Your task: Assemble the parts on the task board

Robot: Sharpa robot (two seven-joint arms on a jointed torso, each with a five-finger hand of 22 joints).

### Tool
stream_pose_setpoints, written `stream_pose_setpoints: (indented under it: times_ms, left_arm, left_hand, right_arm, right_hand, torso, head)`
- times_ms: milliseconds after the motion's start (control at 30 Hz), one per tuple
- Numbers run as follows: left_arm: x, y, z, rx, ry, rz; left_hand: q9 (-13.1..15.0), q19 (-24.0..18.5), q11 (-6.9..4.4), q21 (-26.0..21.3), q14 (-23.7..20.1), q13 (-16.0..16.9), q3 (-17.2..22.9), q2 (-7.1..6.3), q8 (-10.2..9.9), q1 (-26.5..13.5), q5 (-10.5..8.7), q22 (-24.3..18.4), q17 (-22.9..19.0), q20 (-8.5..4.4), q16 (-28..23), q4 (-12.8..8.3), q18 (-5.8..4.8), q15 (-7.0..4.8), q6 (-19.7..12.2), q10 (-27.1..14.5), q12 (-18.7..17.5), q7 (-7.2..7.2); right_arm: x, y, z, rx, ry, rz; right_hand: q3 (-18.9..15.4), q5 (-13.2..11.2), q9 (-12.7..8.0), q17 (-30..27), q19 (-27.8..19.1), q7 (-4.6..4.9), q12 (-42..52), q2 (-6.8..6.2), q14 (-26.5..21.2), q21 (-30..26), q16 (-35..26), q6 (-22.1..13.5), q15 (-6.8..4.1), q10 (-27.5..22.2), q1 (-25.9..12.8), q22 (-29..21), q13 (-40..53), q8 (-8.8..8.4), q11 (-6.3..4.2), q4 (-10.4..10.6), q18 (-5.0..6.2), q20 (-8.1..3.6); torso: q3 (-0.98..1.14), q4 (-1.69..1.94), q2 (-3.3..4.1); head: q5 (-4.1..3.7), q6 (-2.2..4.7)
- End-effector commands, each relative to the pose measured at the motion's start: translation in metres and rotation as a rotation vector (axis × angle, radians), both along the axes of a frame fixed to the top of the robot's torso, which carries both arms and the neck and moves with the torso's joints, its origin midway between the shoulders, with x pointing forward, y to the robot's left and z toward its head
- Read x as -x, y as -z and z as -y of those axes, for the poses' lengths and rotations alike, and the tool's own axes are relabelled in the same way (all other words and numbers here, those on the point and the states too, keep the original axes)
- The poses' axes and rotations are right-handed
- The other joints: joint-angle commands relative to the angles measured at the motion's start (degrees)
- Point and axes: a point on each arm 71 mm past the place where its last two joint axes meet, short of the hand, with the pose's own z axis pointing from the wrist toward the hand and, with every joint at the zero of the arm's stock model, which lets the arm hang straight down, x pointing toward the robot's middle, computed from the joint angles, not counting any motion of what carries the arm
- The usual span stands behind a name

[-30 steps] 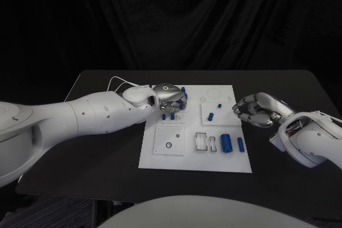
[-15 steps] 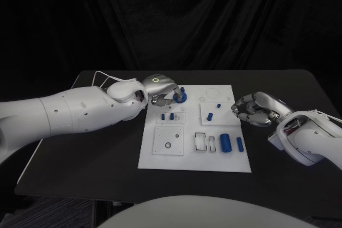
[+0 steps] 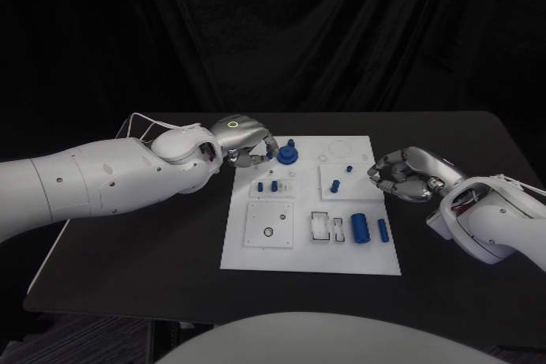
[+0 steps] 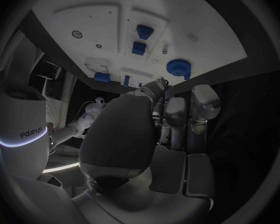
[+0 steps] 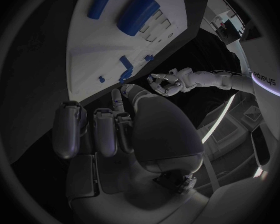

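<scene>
- The left hand (image 3: 242,140) sits at the far left corner of the white board (image 3: 313,257). A second ago it was lower, over the board's left column; it has since risen and moved toward the board's left edge.
- Left hand state: fingers partly curled and apart; the wrist view shows a small blue part between them.
- A round blue part (image 3: 288,153) stands on the board just beside the left hand's fingertips. A second ago this hand covered the spot; the part is now exposed. Contact between fingertips and part cannot be determined.
- Two small blue pegs (image 3: 267,187) stand on the board, nearer the robot than the left hand.
- The right hand (image 3: 407,174) hovers at the board's right edge, unchanged from the earlier frames. Fingers are curled inward; it holds nothing.
- A blue cylinder (image 3: 360,227) and a thinner blue rod (image 3: 383,230) lie on the board near the right hand, on its robot side.
- Two short blue pegs (image 3: 342,178) stand just inside the right hand's fingers.
</scene>
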Motion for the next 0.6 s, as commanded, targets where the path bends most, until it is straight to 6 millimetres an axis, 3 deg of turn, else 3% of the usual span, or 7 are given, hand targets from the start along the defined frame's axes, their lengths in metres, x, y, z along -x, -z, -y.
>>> stream_pose_setpoints:
  times_ms: [33, 167, 400, 600]
  left_arm:
    - [-0.002, 0.001, 0.001, -0.016, -0.014, -0.015]
    - [-0.005, 0.005, 0.002, -0.025, -0.017, -0.024]
    - [-0.008, 0.013, 0.003, -0.043, -0.020, -0.046]
    - [-0.009, 0.021, 0.005, -0.056, -0.021, -0.069]
  left_hand:
    - [0.0, -0.5, -0.06, -0.3, -0.2, 0.0, -0.2, 0.17, -0.3, 0.1, -0.21, 5.0, 0.0, -0.04, -0.3, -0.3, -0.31, -0.05, 0.3, 0.5, -0.2, -0.09]
    - [-0.1, -0.5, -0.06, -0.2, -0.3, 0.0, -0.2, 0.14, -0.3, 0.0, -0.29, 5.1, -0.1, -0.02, -0.4, -0.3, -0.33, -0.05, 0.2, 0.6, -0.2, -0.08]
    - [-0.2, -0.6, 0.10, -0.4, -0.4, -0.2, -0.3, 0.03, -0.5, -0.2, -0.02, 5.1, -0.2, 0.02, -0.5, -0.2, -0.31, 0.01, 0.1, 0.7, -0.4, 0.03]
    - [-0.3, -0.6, 0.13, -0.5, -0.4, -0.2, -0.3, 0.00, -0.6, -0.3, 0.08, 5.1, -0.3, 0.03, -0.6, -0.2, -0.30, 0.02, 0.0, 0.7, -0.5, 0.06]
  right_arm:
    - [0.000, 0.001, -0.001, 0.005, -0.001, -0.012]
    - [0.000, 0.001, -0.001, 0.004, -0.002, -0.012]
    - [-0.001, 0.001, -0.002, 0.004, -0.002, -0.009]
    - [-0.001, 0.001, -0.002, 0.004, -0.003, -0.008]
  right_hand:
    - [0.3, 0.3, 0.1, 8.6, 0.9, -0.14, -0.4, 0.02, 4.5, -0.2, -0.3, 0.2, -0.18, 2.8, -0.3, 8.6, 11.3, 0.07, -0.06, 0.0, -0.18, -0.24]
    - [0.4, 0.3, 0.1, 8.6, 0.9, -0.16, -0.5, 0.06, 4.5, -0.3, -0.3, 0.2, -0.18, 2.6, -0.3, 8.5, 11.1, 0.11, -0.07, 0.0, -0.15, -0.24]
    - [0.4, 0.3, 0.1, 8.6, 0.9, -0.16, -0.5, 0.06, 4.5, -0.3, -0.3, 0.2, -0.18, 2.6, -0.3, 8.5, 11.1, 0.11, -0.07, 0.0, -0.15, -0.24]
    - [0.4, 0.3, 0.1, 8.5, 0.9, -0.16, -0.5, 0.07, 4.5, -0.4, -0.4, 0.3, -0.18, 2.4, -0.3, 8.5, 10.9, 0.13, -0.07, 0.0, -0.14, -0.24]
  torso:
    - [-0.05, -0.03, 0.05]
    - [-0.08, -0.02, 0.12]
    - [-0.06, -0.08, 0.13]
    - [-0.07, -0.12, 0.16]
  head:
    - [-0.01, 0.00]
    - [0.12, 0.00]
    - [1.32, 0.00]
    - [1.16, 0.00]
